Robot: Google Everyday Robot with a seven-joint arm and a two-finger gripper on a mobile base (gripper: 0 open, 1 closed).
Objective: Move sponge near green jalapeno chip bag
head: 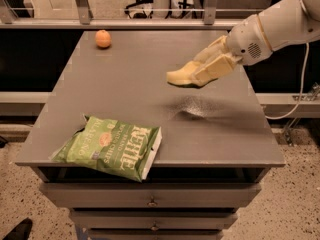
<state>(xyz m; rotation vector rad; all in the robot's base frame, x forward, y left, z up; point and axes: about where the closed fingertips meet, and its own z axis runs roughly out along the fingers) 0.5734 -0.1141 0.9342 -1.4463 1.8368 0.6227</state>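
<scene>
The pale yellow sponge [184,77] with a darker greenish underside hangs in the air above the middle right of the grey table [125,89], with its shadow on the top below it. My gripper [210,66] comes in from the right on a white arm and is shut on the sponge. The green jalapeno chip bag [111,145] with white "Kettle" lettering lies flat at the table's front left, its white end toward the right. The sponge is well to the right of and behind the bag.
A small round orange fruit [103,38] sits at the back left of the table. Drawers [150,202] run below the front edge. A cable [300,84] hangs to the right of the table. A rail stands behind it.
</scene>
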